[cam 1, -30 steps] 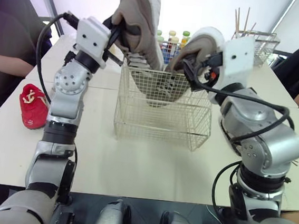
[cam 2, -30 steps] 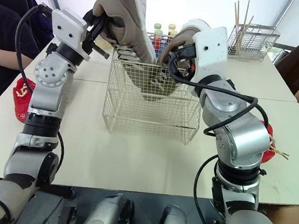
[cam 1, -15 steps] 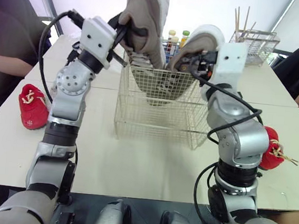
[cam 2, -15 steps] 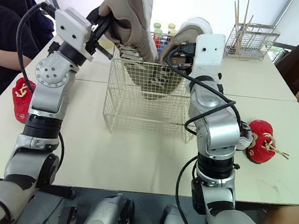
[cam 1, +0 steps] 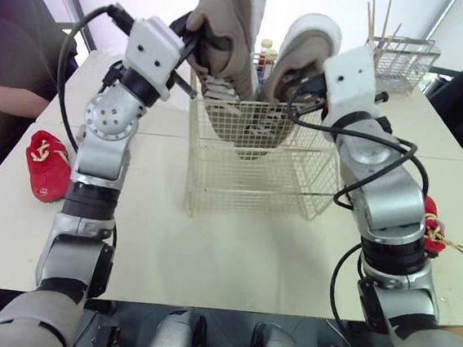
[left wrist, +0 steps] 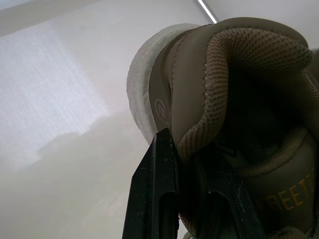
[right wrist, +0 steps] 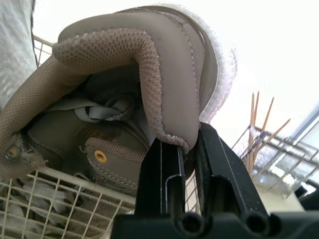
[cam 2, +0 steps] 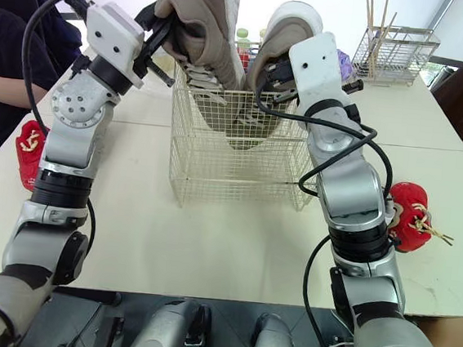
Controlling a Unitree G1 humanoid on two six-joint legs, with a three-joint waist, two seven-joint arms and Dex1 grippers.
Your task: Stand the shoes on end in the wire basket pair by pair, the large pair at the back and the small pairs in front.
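Two large taupe shoes stand toe-down in the wire basket [cam 1: 251,184], heels up. The left taupe shoe [cam 1: 229,26] leans over the basket's back left. My left gripper [cam 1: 191,42] is shut on its heel collar, and the left wrist view shows the collar [left wrist: 209,99] pinched between the fingers [left wrist: 159,189]. The right taupe shoe [cam 1: 304,53] stands beside it, nearly upright. My right gripper [cam 1: 301,86] is shut on that shoe's heel collar [right wrist: 164,114]. Their toes rest low inside the basket, partly hidden by the mesh.
A small red shoe [cam 1: 46,164] lies on the table at the left, another small red shoe [cam 2: 412,215] at the right behind my right arm. Bottles [cam 1: 265,50] and a wire rack with sticks [cam 1: 407,51] stand behind the basket. People sit at both sides.
My right gripper has shut on the right taupe shoe's heel collar and tipped the shoe more upright. The left gripper keeps its grip on the left taupe shoe, which hardly moved.
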